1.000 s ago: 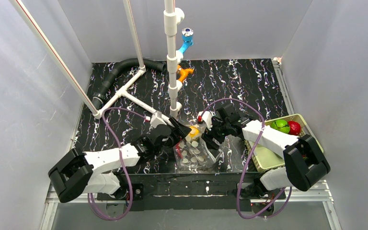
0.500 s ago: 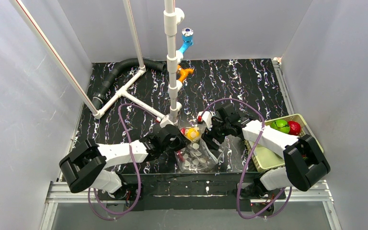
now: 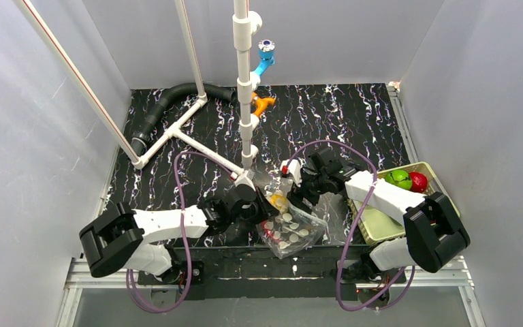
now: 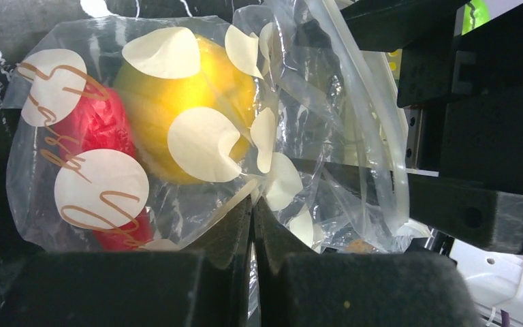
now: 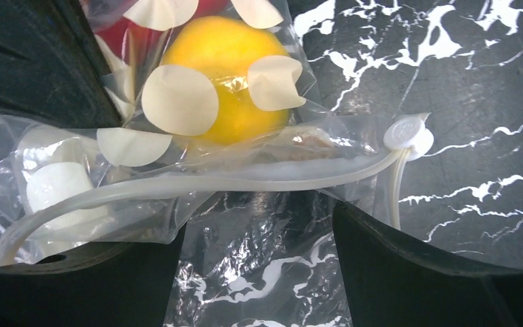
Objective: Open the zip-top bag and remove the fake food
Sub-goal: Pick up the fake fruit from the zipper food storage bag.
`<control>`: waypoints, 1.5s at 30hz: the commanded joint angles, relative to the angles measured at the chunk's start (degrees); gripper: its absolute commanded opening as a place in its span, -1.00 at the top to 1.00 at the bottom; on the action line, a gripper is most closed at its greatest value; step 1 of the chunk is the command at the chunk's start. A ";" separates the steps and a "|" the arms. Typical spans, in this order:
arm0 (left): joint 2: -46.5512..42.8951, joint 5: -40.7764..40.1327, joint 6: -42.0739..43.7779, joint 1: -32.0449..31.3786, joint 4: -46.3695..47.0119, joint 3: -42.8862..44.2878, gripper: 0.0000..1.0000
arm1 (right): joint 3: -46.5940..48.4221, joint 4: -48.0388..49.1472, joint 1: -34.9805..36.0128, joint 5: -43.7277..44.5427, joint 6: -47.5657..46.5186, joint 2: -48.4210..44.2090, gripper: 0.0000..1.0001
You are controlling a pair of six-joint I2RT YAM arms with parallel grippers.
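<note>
The zip-top bag (image 3: 293, 231) is clear with whitish dots and lies crumpled near the table's front edge between both arms. Fake food shows through it: a yellow fruit (image 4: 143, 109) and a red piece (image 4: 99, 122). My left gripper (image 3: 264, 208) is shut on a fold of the bag's film (image 4: 252, 218), just under the yellow fruit. My right gripper (image 3: 291, 197) stands open over the bag's mouth. In the right wrist view the zip strip (image 5: 197, 184) and its white slider (image 5: 407, 133) run across in front of the wide-apart fingers (image 5: 415, 272), with the yellow fruit (image 5: 225, 54) beyond.
A pale yellow-green basket (image 3: 374, 231) at the right holds a green piece (image 3: 402, 178) and a red piece (image 3: 419, 181). A white pipe frame (image 3: 245, 88), a black hose (image 3: 170, 99), an orange fitting (image 3: 262, 103) and a blue fitting (image 3: 265, 61) stand at the back.
My left gripper has closed on the bag and pulled toward the near edge. The bag has slid toward the near edge and a little to the right. The right arm has barely moved.
</note>
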 commanded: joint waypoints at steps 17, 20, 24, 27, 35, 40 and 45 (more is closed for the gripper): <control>-25.73 -4.63 20.69 5.52 -15.57 -5.44 -0.27 | 2.27 -2.14 -0.15 -5.88 -3.73 -1.15 -0.71; -25.31 -1.17 22.58 10.74 -13.18 -6.24 -0.08 | 2.20 -2.34 -0.15 -6.42 -4.78 -1.44 -0.71; -19.86 1.48 26.06 13.26 -10.00 -3.76 0.13 | 1.48 -1.73 -0.07 -7.89 -6.44 -2.38 -0.73; -12.87 3.73 27.83 13.29 -8.69 -1.12 0.23 | 1.67 -1.00 -0.07 -8.04 -7.11 -2.36 -0.74; 0.82 5.90 28.25 13.32 -3.12 1.72 0.34 | 4.46 -1.20 0.49 -5.66 -7.46 0.80 -0.74; 4.89 8.41 27.83 13.34 -0.87 2.57 0.35 | 5.30 -1.45 2.69 -2.36 -7.36 3.29 -0.74; 7.41 11.58 26.49 13.34 1.99 1.95 0.37 | 6.55 -1.57 4.27 1.57 -6.07 5.56 -0.74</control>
